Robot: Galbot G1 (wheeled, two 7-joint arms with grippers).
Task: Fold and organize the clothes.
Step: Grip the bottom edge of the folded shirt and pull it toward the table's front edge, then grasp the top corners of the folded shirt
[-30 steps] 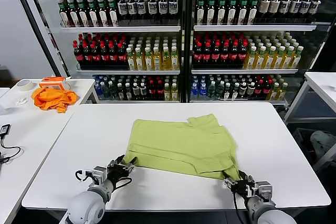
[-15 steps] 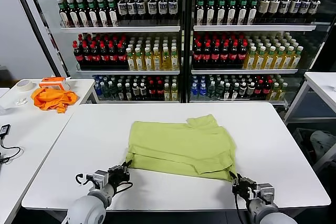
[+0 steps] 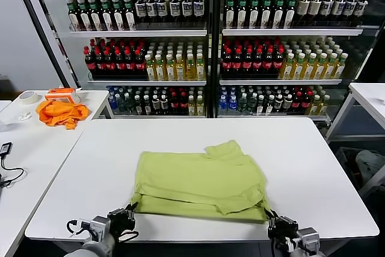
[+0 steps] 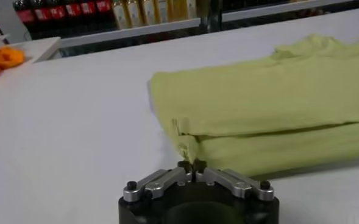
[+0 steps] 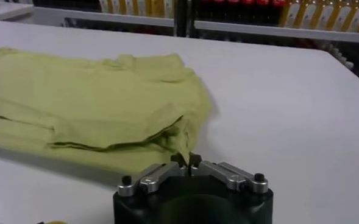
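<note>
The lime T-shirt [image 3: 201, 182] lies folded on the white table [image 3: 301, 148], near its front edge. My left gripper [image 3: 130, 212] is shut on the shirt's front left corner; in the left wrist view the gripper [image 4: 191, 165] pinches the fabric [image 4: 277, 103]. My right gripper [image 3: 272, 219] is shut on the front right corner; in the right wrist view the gripper [image 5: 186, 161] pinches the cloth [image 5: 88, 103]. Both grippers are low at the table's front edge.
An orange cloth [image 3: 59, 112] lies on a side table [image 3: 24, 148] at the left, with a tape roll [image 3: 27, 97] beside it. Shelves of bottles [image 3: 210, 46] stand behind the table. Another white table [image 3: 370, 97] is at the right.
Both grippers have pulled back toward the table's front edge, dragging the shirt with them. The shirt now lies nearer the front and a little to the left.
</note>
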